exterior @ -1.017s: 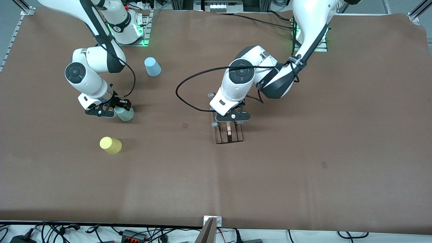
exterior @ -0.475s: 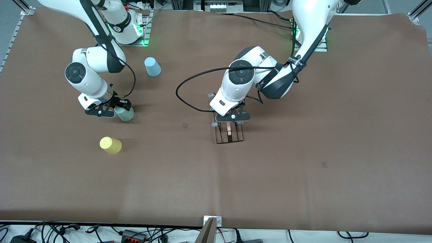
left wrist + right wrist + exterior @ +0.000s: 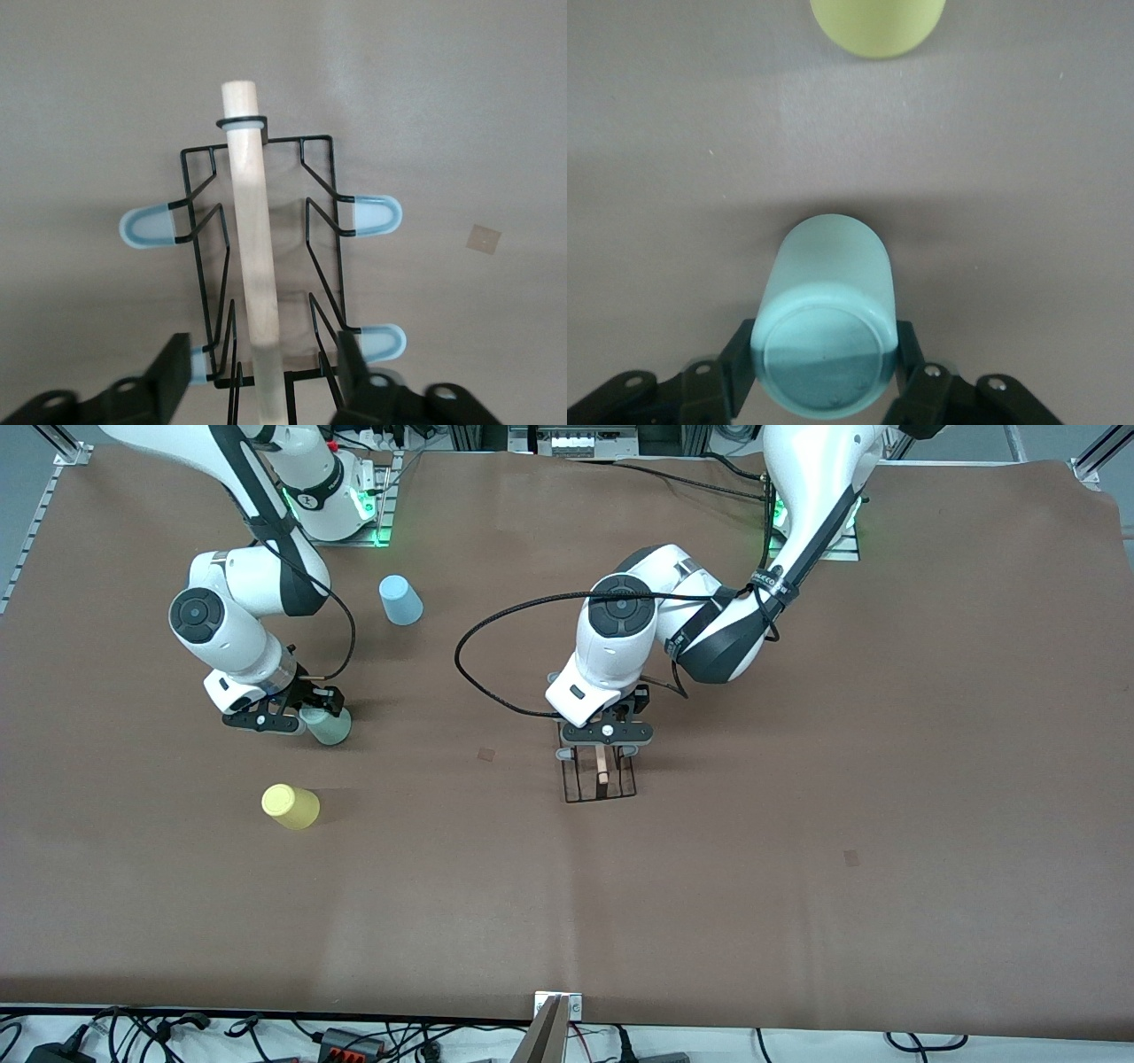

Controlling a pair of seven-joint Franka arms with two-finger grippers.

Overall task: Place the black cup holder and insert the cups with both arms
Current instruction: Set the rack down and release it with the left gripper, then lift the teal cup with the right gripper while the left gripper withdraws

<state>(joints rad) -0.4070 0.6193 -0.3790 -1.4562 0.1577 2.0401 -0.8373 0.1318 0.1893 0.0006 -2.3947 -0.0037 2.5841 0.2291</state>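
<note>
The left gripper (image 3: 257, 376) hides part of the black cup holder (image 3: 266, 266); its jaws are spread beside the wooden rod (image 3: 251, 230), not touching. The right gripper (image 3: 824, 372) pinches the pale green cup (image 3: 826, 310).

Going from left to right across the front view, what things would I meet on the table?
Right pincer shut on the pale green cup → light blue cup → left pincer open over the black cup holder. The yellow cup stands in front of the first pair.

Open desk (image 3: 797, 886): wide bare stretch nearer the front camera.
Obstacles: yellow cup (image 3: 290, 807), blue cup (image 3: 400, 600), rack (image 3: 602, 775) mid-desk.
</note>
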